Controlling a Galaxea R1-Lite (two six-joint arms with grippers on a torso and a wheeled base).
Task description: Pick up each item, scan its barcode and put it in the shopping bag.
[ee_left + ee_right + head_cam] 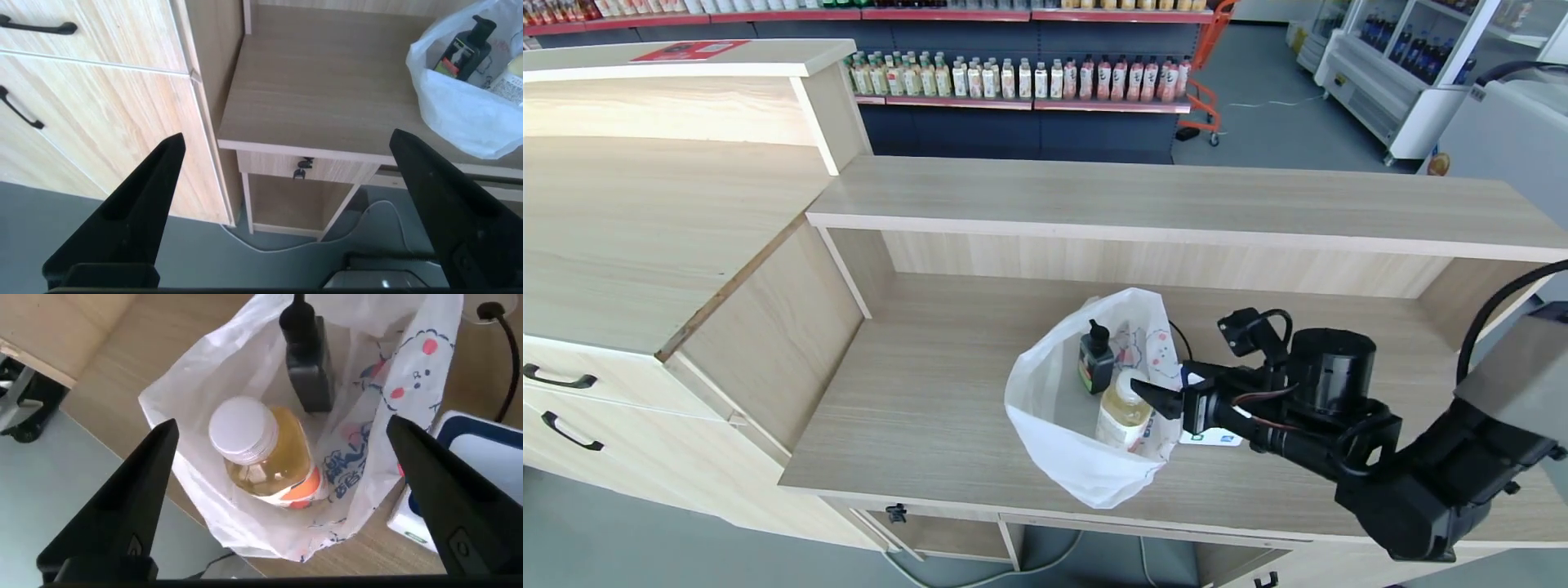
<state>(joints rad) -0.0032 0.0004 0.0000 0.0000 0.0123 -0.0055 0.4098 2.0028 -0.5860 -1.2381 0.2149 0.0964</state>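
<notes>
— Where do the goods sit?
— Both are in the shopping bag, a white plastic one standing open on the wooden counter. The head view takes in the bag's whole outline, with the dark bottle upright at its far side.
— And from the wrist?
— The right wrist view looks down into the bag. It shows a drink bottle of yellow liquid with a white screw cap and an orange patch on its label, just beside the dark bottle. It also brings out the bag's print, blue cartoon lines and pink spots.
— Can any writing be read?
— No. The dark bottle's label shows green and red blocks, but the letters are too small.
— The grippers?
— The right gripper hangs over the bag's mouth, jaws spread wide, holding nothing. A white box with a blue rim lies just beside the bag. The left gripper, jaws likewise wide apart and empty, is held high before the counter's left end, near drawers with black handles.
</notes>
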